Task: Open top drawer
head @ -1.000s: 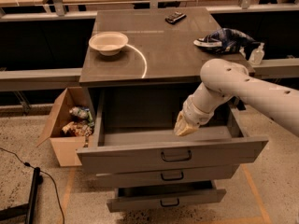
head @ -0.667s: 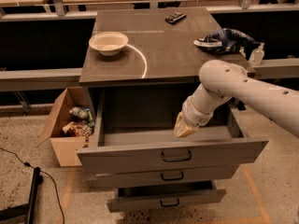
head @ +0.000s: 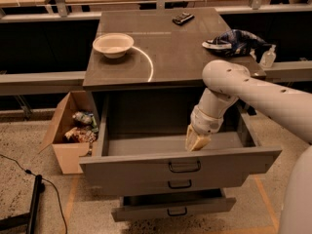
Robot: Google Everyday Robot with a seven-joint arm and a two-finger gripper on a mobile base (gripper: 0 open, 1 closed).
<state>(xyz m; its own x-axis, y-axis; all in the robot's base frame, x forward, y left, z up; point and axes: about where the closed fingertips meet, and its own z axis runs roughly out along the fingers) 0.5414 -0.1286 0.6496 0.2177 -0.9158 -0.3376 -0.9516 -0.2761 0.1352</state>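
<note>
Down inside the top drawer (head: 141, 167), the gripper (head: 197, 143) hangs tip-first just behind the front panel, a little right of the middle. Its tan fingertips (head: 195, 141) read as one closed wedge, with no gap showing and nothing held between them. The tip sits near the drawer floor, though I cannot tell whether it touches. Above it, the white arm (head: 253, 91) bends at a rounded elbow by the cabinet's right front corner and runs off to the right edge of the view.

The top drawer is pulled well out from under the cabinet top (head: 170, 57), its grey inside open to view. Its dark bail handle (head: 185, 166) hangs mid-front, just below and in front of the gripper (apart from it, on the other side of the panel). Beneath, the second drawer (head: 131, 185) is out less far, and the bottom drawer (head: 141, 210) juts forward too.

On the cabinet top, a pale bowl (head: 113, 45) stands near the left side, a small dark object (head: 183, 18) lies toward the back, and a dark blue bundle (head: 234, 40) rests at the right edge beside a small clear bottle (head: 267, 57). Left of the cabinet, an open cardboard box (head: 63, 155) on the floor holds assorted packets.
</note>
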